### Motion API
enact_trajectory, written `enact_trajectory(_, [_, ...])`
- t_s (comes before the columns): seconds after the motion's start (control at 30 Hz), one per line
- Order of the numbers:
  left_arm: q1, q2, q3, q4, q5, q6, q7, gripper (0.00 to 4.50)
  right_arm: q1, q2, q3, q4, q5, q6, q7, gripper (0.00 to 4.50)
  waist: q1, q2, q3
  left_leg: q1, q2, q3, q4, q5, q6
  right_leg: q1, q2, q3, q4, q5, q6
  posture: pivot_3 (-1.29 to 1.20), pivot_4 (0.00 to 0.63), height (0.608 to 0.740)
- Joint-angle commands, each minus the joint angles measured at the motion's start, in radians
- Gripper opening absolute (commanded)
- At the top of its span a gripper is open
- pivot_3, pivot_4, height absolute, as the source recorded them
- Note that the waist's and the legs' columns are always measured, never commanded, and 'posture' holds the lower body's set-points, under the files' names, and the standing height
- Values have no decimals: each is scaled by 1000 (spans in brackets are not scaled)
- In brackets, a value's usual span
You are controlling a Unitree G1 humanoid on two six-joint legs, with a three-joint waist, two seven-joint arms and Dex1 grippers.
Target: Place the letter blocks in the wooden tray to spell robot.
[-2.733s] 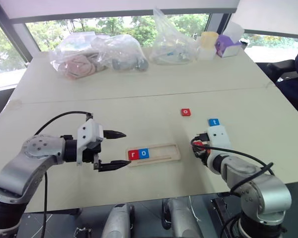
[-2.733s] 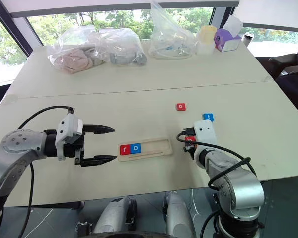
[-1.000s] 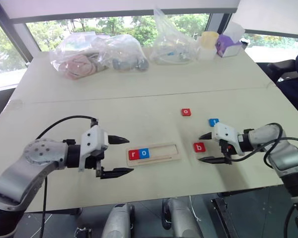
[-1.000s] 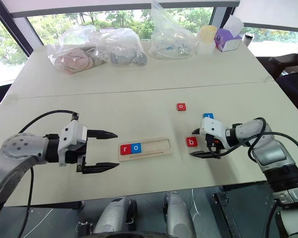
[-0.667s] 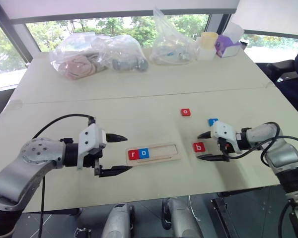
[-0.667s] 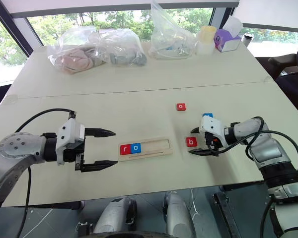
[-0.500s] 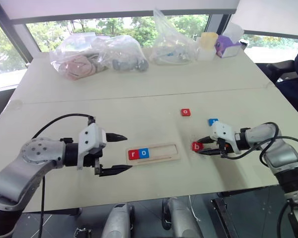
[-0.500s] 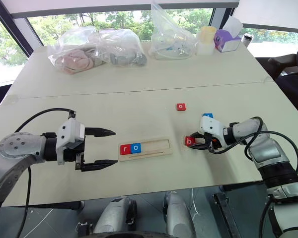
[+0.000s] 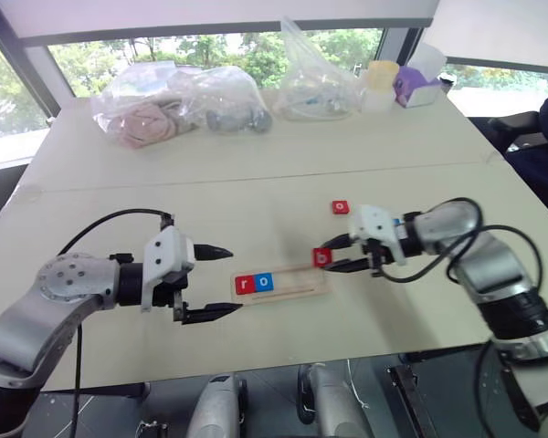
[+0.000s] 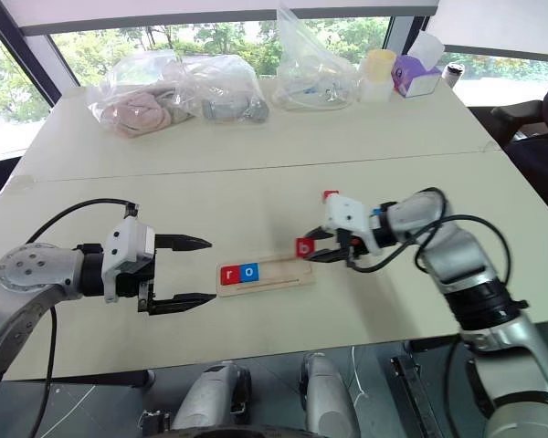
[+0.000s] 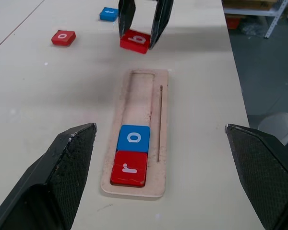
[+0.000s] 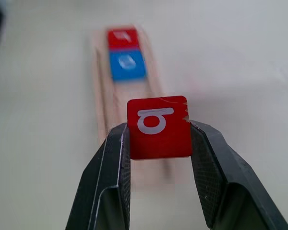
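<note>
Two blocks, a red r [image 9: 246, 284] and a blue o [image 9: 265, 282], already fill the left end of the tray [image 9: 306, 290], so the next free slot is the third, just right of the o. The right gripper [image 9: 336, 255] is clamped on the red b [image 9: 322, 258] and holds it just above the tray's right end. The tray's long axis runs left to right, so the b has to travel leftward along it to reach that slot. The left gripper [image 9: 221, 282] hangs with jaws wide, holding nothing, just off the tray's left end. A red o [image 9: 341, 207] and a blue block [image 11: 108, 13] wait on the table [image 9: 256, 182] beyond.
</note>
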Motion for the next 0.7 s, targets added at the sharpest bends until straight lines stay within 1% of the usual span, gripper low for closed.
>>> enact_trajectory(0.03, [25,39,70,-26,-19,-10,-26,4500,-38,46,47,3,-30,-17,-19,1150,1,0,0,0,0,0,0,0,0,0,-1,0,0,0,0,0,150,740])
enact_trajectory(0.1, [43,55,95,-28,-20,-11,-35,4500,-54,80,78,38,-58,-38,-33,1150,0,0,0,-1,0,0,0,0,0,0,-1,0,-1,0,0,0,150,740])
enact_trajectory(0.3, [76,63,127,-47,-19,-7,-28,4500,-72,125,113,96,-91,-73,-46,1150,-2,0,0,-1,0,0,0,0,0,0,-1,0,-1,0,0,0,150,740])
enact_trajectory(0.7, [81,47,114,-57,-7,-13,-6,4500,-49,132,126,141,-118,-112,-46,1150,-2,0,0,0,0,1,0,0,0,0,-1,0,0,0,-1,0,150,740])
